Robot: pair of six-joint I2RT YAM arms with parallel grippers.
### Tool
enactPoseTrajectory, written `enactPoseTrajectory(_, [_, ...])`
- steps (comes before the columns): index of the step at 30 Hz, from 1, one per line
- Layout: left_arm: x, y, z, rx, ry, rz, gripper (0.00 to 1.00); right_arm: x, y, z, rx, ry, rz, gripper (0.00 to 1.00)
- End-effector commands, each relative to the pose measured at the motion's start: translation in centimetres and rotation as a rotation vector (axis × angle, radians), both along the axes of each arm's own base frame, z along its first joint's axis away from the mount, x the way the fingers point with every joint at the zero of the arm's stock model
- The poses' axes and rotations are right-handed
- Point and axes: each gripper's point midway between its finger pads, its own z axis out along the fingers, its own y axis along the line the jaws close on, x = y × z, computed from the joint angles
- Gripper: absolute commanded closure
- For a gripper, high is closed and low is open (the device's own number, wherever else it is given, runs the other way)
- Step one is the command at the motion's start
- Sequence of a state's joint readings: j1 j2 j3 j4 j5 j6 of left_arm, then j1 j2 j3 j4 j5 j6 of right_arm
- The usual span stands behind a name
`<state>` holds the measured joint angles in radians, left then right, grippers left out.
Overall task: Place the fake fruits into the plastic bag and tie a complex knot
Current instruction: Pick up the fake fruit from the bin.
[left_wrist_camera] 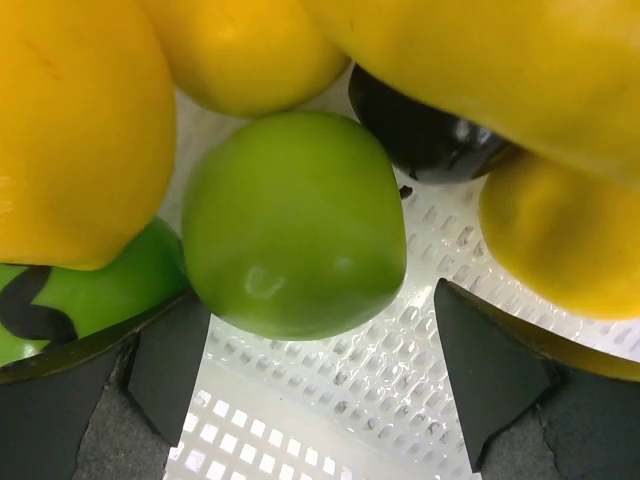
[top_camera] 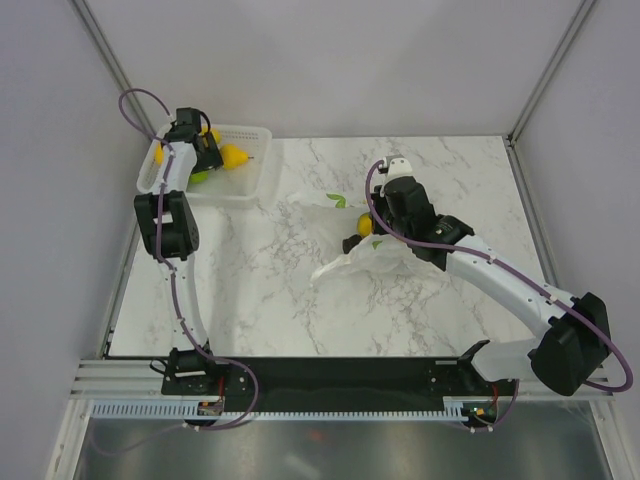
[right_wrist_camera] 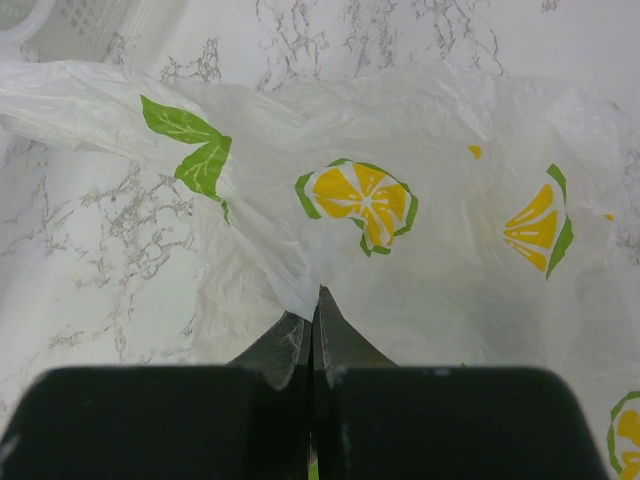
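Left gripper (left_wrist_camera: 318,335) spread wide, down in basket (left_wrist_camera: 330,400). Green apple (left_wrist_camera: 295,225) sits just ahead of its fingers, not gripped. Yellow fruits (left_wrist_camera: 70,130) and a black fruit (left_wrist_camera: 430,135) crowd round the apple. Right gripper (right_wrist_camera: 313,305) clenched on a fold of bag (right_wrist_camera: 440,250). Bag lies crumpled mid-table, well apart from basket. White marble table (top_camera: 270,300), plain grey walls (top_camera: 300,60).
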<state>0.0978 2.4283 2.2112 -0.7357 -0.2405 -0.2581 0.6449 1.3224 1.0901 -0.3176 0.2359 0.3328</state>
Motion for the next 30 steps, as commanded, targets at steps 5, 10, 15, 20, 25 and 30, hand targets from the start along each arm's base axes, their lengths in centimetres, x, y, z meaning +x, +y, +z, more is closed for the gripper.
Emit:
enactPoseTrajectory(5, [1.9, 2.9, 2.2, 0.122, -0.064, 0.029, 0.01, 0.0, 0.1, 1.7, 0.032, -0.053, 0.014, 1.00])
enactPoseTrajectory(10, [3.1, 1.2, 2.7, 0.033, -0.124, -0.039, 0.36, 0.1, 0.0, 1.7, 0.031, -0.054, 0.013, 1.00])
enactPoseTrajectory(15, [3.4, 0.7, 3.4, 0.009, -0.147, -0.035, 0.33, 0.0, -0.1, 2.0, 0.035, -0.061, 0.011, 1.00])
enactPoseTrajectory(20, [3.5, -1.2, 6.1, -0.082, -0.218, -0.064, 0.48, -0.1, -0.2, 2.4, 0.039, -0.067, 0.010, 1.00])
enactPoseTrajectory(25, [3.0, -5.1, 14.5, -0.261, -0.402, -0.114, 0.49, -0.1, -0.2, 2.5, 0.036, -0.070, 0.012, 1.00])
enactPoseTrajectory(30, [0.0, -7.8, 19.2, -0.367, -0.482, -0.101, 0.48, 0.0, -0.2, 2.9, 0.039, -0.079, 0.010, 1.00])
